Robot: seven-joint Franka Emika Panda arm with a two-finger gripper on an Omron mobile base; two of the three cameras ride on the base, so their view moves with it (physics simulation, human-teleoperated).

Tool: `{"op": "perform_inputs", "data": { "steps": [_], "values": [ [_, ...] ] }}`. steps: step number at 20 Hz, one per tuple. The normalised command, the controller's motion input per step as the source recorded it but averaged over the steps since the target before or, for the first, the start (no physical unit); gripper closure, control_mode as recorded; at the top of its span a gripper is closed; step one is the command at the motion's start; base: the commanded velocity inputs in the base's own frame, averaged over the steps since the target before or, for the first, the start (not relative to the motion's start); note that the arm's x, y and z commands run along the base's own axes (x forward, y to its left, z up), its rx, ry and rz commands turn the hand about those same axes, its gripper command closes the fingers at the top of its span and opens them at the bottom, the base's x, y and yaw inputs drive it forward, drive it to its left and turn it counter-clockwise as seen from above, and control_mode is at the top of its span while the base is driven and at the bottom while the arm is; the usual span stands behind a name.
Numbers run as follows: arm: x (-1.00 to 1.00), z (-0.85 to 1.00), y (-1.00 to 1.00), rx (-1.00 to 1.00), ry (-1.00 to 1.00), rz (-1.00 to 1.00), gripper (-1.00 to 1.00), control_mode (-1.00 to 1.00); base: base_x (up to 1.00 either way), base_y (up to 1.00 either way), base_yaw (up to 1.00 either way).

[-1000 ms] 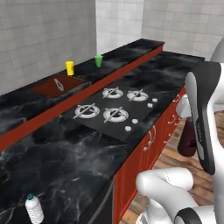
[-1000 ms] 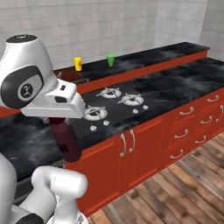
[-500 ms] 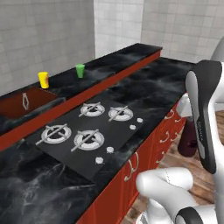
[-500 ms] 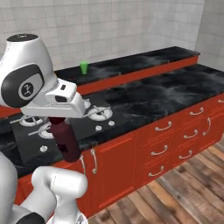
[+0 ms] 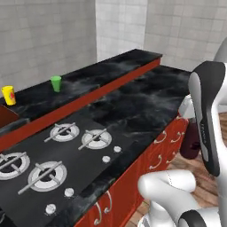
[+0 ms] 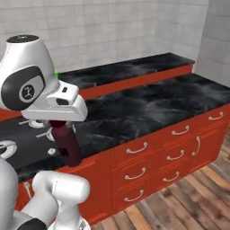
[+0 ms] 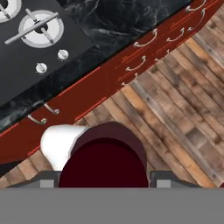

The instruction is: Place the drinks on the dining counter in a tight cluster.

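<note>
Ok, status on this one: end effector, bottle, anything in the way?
End effector shut on maroon bottle, carried upright beside the red drawers. Dining counter ahead, green cup and yellow cup on it.

bottle: maroon (image 6: 67,146), dark glossy body, seen end-on in the hand view (image 7: 105,162) as a wide round dark-red top.
bottle pose: upright, hanging beneath the white hand, off the floor, in front of the red drawers.
bottle in left view: lower body (image 5: 190,141) shows beside the arm, over the wood floor.
bottle grip: held at its upper part by the pincer (image 6: 58,121).
dining surface: long raised black-marble slab (image 5: 106,71), white veining, red front panel, running along the tiled wall (image 6: 134,67).
</note>
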Motion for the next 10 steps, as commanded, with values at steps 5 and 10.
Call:
{"op": "perform_inputs", "data": {
  "steps": [5, 10],
  "values": [
    [0.0, 0.0, 0.0, 0.0, 0.0, 0.0, 1.0, 1.0, 1.0, -1.0, 0.35],
    [0.0, 0.0, 0.0, 0.0, 0.0, 0.0, 1.0, 1.0, 1.0, -1.0, 0.44]
  ]
}}
